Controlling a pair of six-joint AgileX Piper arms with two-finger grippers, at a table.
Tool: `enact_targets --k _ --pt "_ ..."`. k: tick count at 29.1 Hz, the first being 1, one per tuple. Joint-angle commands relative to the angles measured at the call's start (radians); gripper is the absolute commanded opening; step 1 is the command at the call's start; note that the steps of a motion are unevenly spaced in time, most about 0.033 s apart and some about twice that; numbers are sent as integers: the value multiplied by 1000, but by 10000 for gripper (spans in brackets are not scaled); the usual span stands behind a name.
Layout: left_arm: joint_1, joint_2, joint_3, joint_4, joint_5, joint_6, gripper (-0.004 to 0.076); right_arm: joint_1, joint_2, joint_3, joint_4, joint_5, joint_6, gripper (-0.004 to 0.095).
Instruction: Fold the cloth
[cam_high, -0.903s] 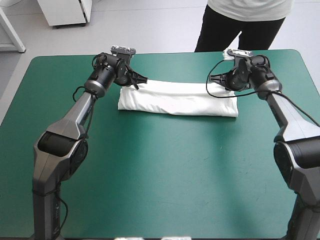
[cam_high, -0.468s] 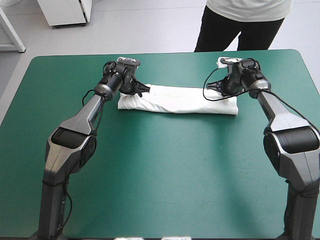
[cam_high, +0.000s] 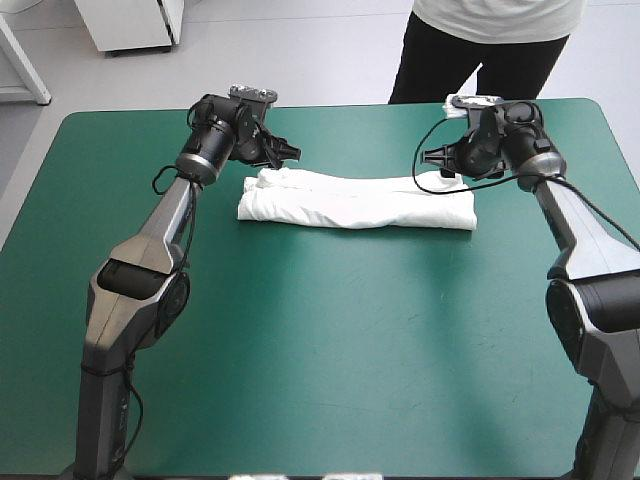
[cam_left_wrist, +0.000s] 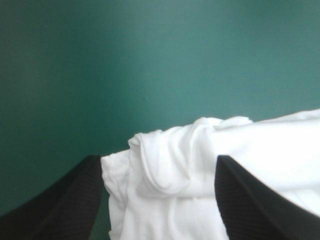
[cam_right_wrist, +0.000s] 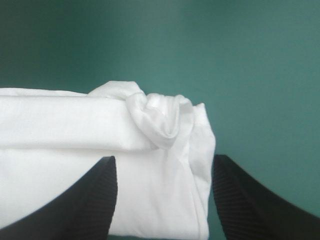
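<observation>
A robot lab: teal-green table, white cabinet, pale floor

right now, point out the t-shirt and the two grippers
T-shirt (cam_high: 355, 205): high view, middle of the folded bundle.
left gripper (cam_left_wrist: 159, 159): left wrist view, midway between its open fingertips, over the T-shirt's end.
right gripper (cam_right_wrist: 162, 158): right wrist view, midway between its open fingertips, over the T-shirt's other end.

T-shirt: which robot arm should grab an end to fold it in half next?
Close call, maybe left. The left gripper and right gripper are both open, each straddling one end of the T-shirt, but the left end looks looser and more bunched, easier to pinch.
</observation>
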Motion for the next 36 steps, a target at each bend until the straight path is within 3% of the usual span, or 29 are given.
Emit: enact_targets --k 1,3,5,10,17,27,36 --pt "2 -109 -50 -72 32 30 412 -39 -120 -30 -2 16 4 536" --pt "0 -118 -50 -176 38 58 255 -66 -145 -29 30 38 4 533" --pt "-12 -120 -50 -289 38 125 -8 -102 -162 -29 74 56 1 514" --pt "-91 -112 -50 -323 40 163 -10 -175 -182 -26 139 85 -24 443" --pt "-185 -69 -50 -325 6 163 -10 -196 -182 -26 219 92 -78 437" --pt "-216 49 -50 -320 -71 163 -10 -196 -182 -26 240 85 -102 437" --pt "-218 128 -50 -324 -54 163 -10 -198 -174 -26 253 72 -161 444"
